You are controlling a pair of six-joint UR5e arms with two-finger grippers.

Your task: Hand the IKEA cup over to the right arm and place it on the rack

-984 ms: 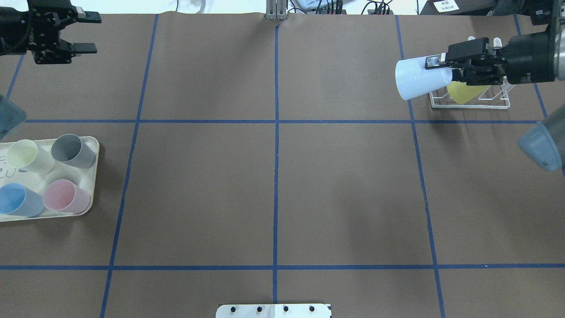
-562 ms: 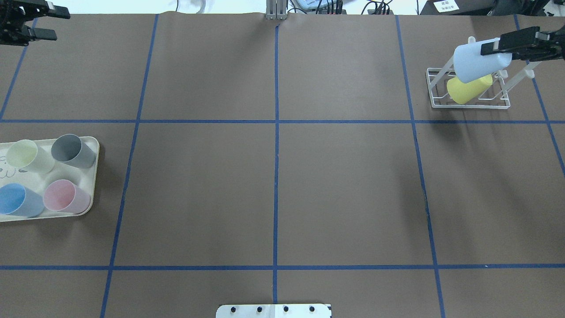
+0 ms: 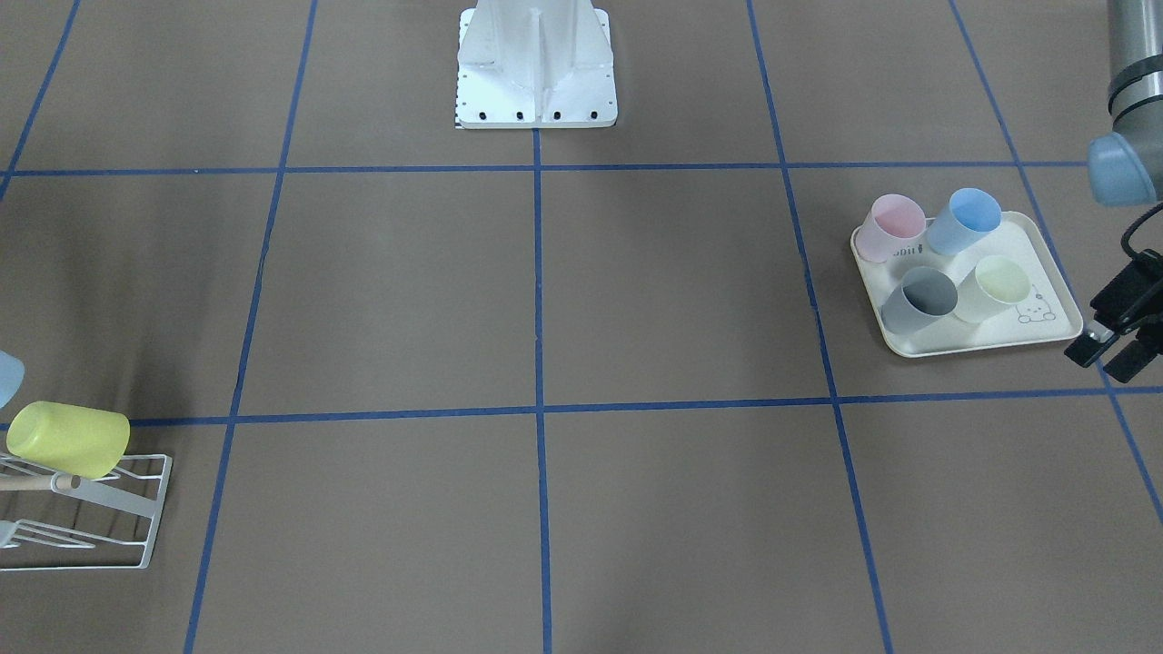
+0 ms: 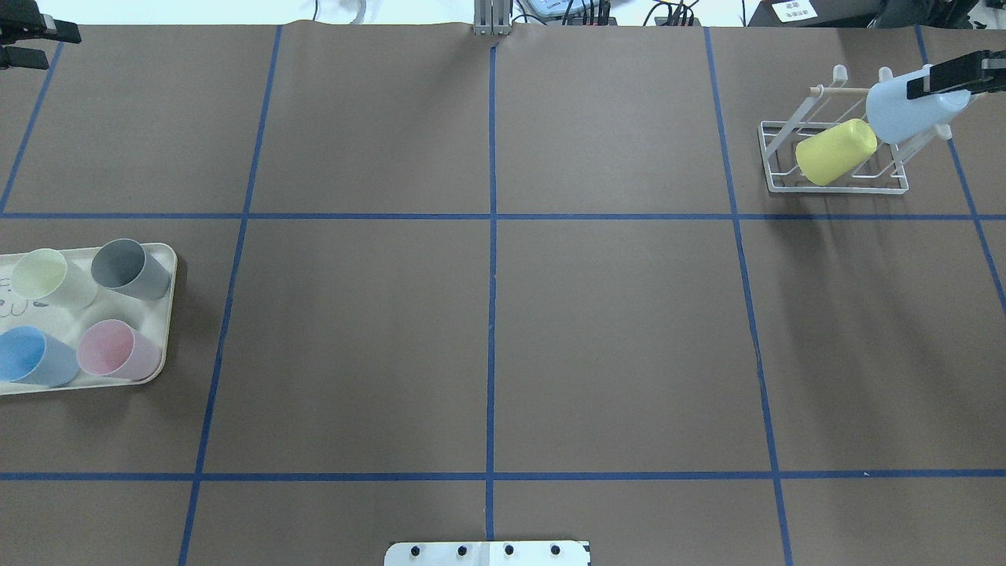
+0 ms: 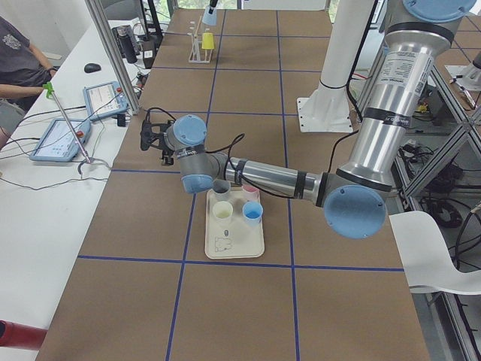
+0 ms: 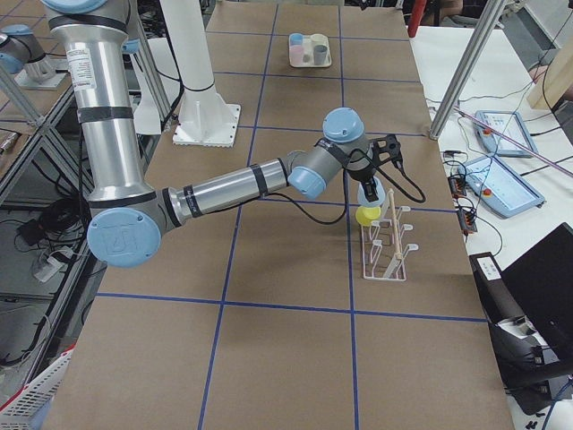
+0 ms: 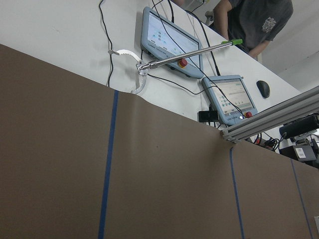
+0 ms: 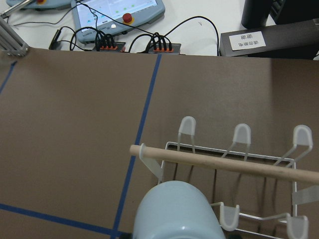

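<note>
My right gripper [image 4: 918,96] is shut on a pale blue cup [image 4: 896,116], held upside down and tilted at the far right end of the white wire rack [image 4: 786,169], near the wooden dowel [image 4: 845,91]. A yellow cup [image 4: 835,151] lies tilted on the rack's prongs. In the right wrist view the pale blue cup [image 8: 179,211] sits just before the dowel [image 8: 224,163]. My left gripper [image 4: 61,45] is open and empty at the table's far left corner; it also shows in the front-facing view [image 3: 1108,361].
A cream tray [image 4: 167,314] at the left edge holds several cups: pale yellow [image 4: 47,277], grey [image 4: 130,267], blue [image 4: 31,355] and pink [image 4: 118,350]. Operators' screens and cables lie beyond the table's far edge [image 8: 114,15].
My right gripper has carried the pale blue cup rightward from left of the rack to its right end. My left gripper has drawn back to the far left, still open.
</note>
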